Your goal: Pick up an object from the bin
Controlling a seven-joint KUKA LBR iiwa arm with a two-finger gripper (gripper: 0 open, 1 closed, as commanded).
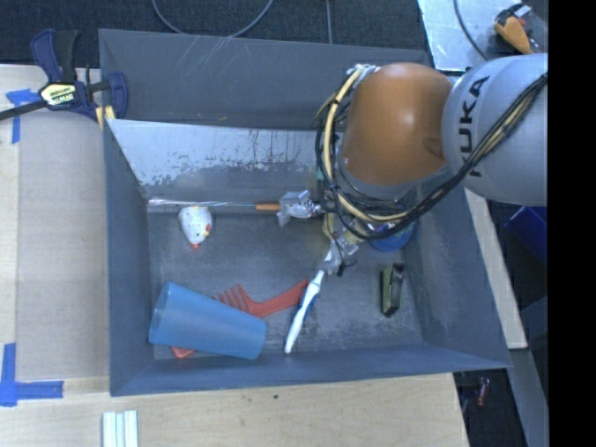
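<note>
My gripper point(336, 252) sits low in the bin's right half, under the arm's orange cover, directly at the upper end of a white toothbrush-like stick point(300, 317) that slants down to the left. A red-orange plastic fork point(265, 303) lies just left of that stick. To the right of the gripper a small dark green and black object point(390, 289) rests on the floor. A blue round thing point(393, 239) peeks out from under the arm.
A large blue cup point(206, 321) lies on its side at the front left, partly over the fork. A white egg-shaped toy with an orange patch point(195, 223) sits at the back left. A thin stick with an orange tip point(266, 208) lies along the back wall.
</note>
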